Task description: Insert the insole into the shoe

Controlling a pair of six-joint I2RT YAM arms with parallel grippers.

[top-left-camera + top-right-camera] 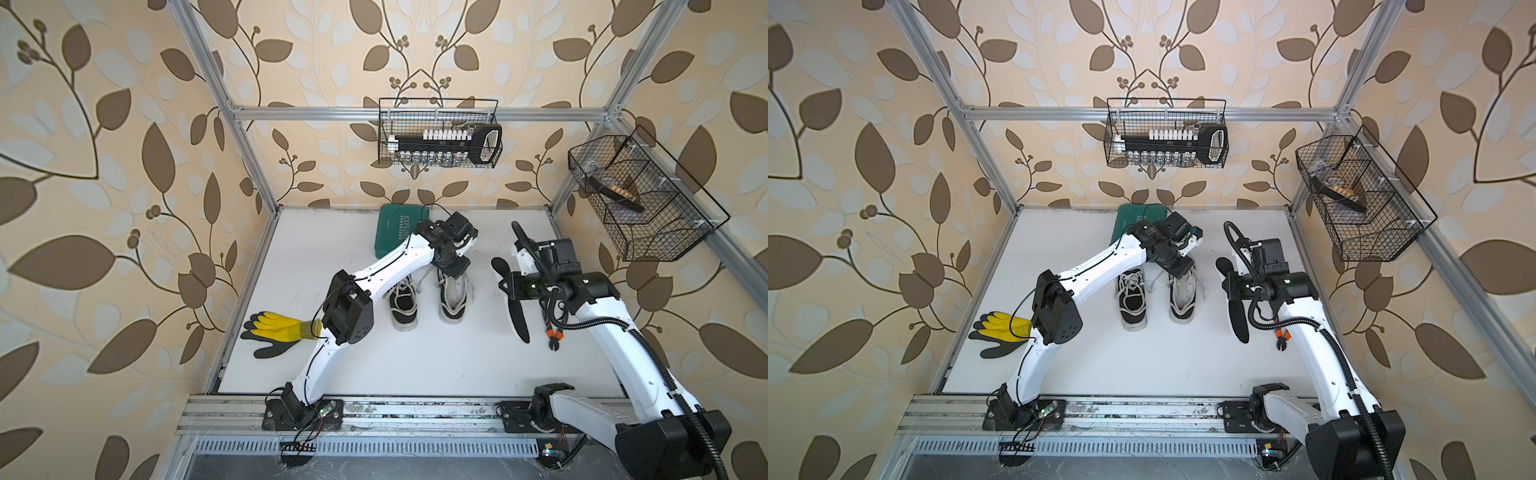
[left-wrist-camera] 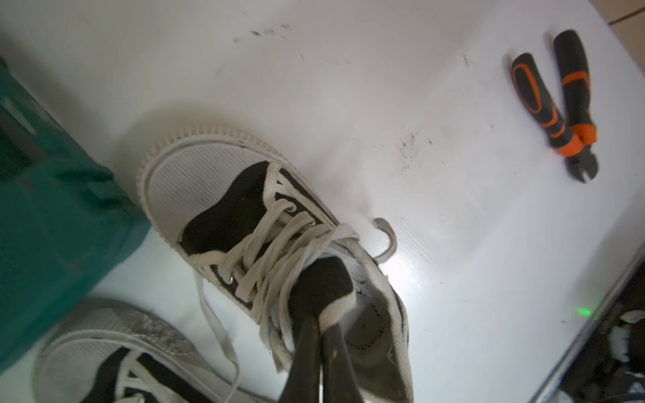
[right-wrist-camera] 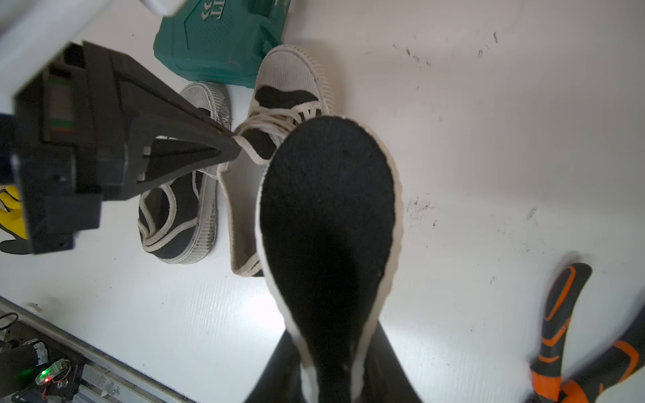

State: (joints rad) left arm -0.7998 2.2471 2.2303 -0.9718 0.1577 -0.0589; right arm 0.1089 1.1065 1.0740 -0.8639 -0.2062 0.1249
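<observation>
Left jaws pinch the shoe [image 2: 188, 174] tongue [image 2: 321, 282] edge; right jaws clamp the insole [image 3: 328, 209], bare table [image 1: 484, 328] between.

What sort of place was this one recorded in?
Likely a lab robot cell dressed as a room: an aluminium frame lined with leaf wallpaper, wire baskets hung on it, and two arms mounted on a rail.

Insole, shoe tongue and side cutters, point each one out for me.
insole [image 3: 328, 209], right wrist view, on the black fabric of its wide end.
shoe tongue [image 2: 323, 284], left wrist view, on its black upper end.
side cutters [image 2: 577, 136], left wrist view, on the orange collar at the pivot.
</observation>
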